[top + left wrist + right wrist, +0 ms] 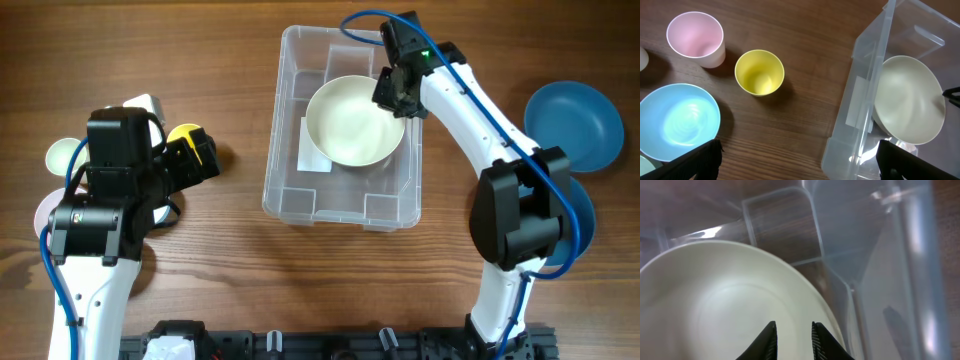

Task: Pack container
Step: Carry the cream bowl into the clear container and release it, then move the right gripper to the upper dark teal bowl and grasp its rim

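Container (340, 125) sits on the counter (240, 260) directly beneath the right pincer (393, 92), and it already has a cream bowl (352, 122) resting inside it. The right pincer hangs over the bowl's rim, at the edge nearest the container's wall. On the right wrist view, its fingers (769, 341) stand close together with only a slim gap, and the bowl's smooth inner surface (725, 310) shows through that gap. They do not pinch the rim but merely hover beside it. Just beyond the fingertips, the clear wall of the container (875, 280) rises with the wood grain showing through.

Over to the left pincer (205, 152): it stands well apart from the container, out over open counter. On its own camera, the two fingers (702, 160) sit wide apart at the lower corners, jaws spread and holding nothing. Ahead of it stand a yellow cup (760, 72) and, farther out, a pink cup (695, 37), both upright. A light blue bowl (677, 120) lies just beside the finger on the side away from the container. On the other side, near its second finger, the container's corner (855, 115) comes into view with the cream bowl (910, 100) tilted inside it.

A dark blue bowl (575, 125) lies well apart from the right pincer, on the far side of that arm.
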`<state>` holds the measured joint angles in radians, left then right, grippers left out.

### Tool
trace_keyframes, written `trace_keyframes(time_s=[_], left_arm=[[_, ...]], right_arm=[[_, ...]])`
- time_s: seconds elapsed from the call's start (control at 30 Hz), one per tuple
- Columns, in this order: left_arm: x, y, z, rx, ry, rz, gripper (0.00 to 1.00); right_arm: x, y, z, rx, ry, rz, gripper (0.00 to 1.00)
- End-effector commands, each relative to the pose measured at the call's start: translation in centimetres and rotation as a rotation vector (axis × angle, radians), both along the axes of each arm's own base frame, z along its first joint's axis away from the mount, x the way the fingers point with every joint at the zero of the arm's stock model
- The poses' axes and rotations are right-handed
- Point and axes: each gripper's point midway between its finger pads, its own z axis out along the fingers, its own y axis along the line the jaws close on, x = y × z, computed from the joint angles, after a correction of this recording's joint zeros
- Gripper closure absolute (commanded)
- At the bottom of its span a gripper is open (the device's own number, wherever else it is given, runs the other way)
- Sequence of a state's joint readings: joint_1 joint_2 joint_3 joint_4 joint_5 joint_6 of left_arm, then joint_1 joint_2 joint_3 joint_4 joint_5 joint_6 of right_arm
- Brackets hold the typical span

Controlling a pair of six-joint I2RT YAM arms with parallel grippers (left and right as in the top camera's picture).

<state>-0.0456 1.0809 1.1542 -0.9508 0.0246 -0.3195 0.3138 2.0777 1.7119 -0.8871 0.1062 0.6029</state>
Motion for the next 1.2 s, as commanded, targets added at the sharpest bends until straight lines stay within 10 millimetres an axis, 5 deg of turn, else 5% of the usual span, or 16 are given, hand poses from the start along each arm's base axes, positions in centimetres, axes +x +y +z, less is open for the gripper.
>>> trace_keyframes(time_s=[0.0, 0.2, 0.3, 0.33, 0.57, 0.77, 0.97, 1.17], left_arm=[[0.1, -0.1, 0.8, 0.001, -0.021, -0.015, 0.00], [0.1, -0.1, 0.8, 0.001, -0.020, -0.016, 0.00], [0.0, -0.1, 0.7, 0.001, -0.018, -0.016, 0.00], [0.0, -0.1, 0.7, 0.001, -0.017, -0.016, 0.00], [-0.1, -0.1, 0.6, 0.001, -0.013, -0.015, 0.00], [-0.1, -0.1, 0.6, 0.001, -0.014, -0.015, 0.00], [-0.1, -0.1, 0.6, 0.001, -0.013, -0.015, 0.00], [-0.1, -0.1, 0.6, 0.001, -0.014, -0.015, 0.00]], right_arm=[[0.4, 0.5, 3.8, -0.018, -0.091, 0.083, 0.73], [-0.1, -1.9, 14.4, -0.033, -0.331, 0.091, 0.72], [-0.1, -4.5, 16.8, -0.055, -0.386, 0.057, 0.83], [0.1, -5.3, 16.5, -0.068, -0.376, 0.056, 0.94], [1.8, -8.5, 9.4, -0.105, -0.221, 0.005, 0.96], [3.8, -7.0, 3.5, -0.033, -0.145, 0.087, 0.96], [4.9, -4.0, 2.4, 0.096, -0.168, 0.202, 0.96], [5.4, -3.9, 2.6, 0.102, -0.188, 0.197, 0.96]])
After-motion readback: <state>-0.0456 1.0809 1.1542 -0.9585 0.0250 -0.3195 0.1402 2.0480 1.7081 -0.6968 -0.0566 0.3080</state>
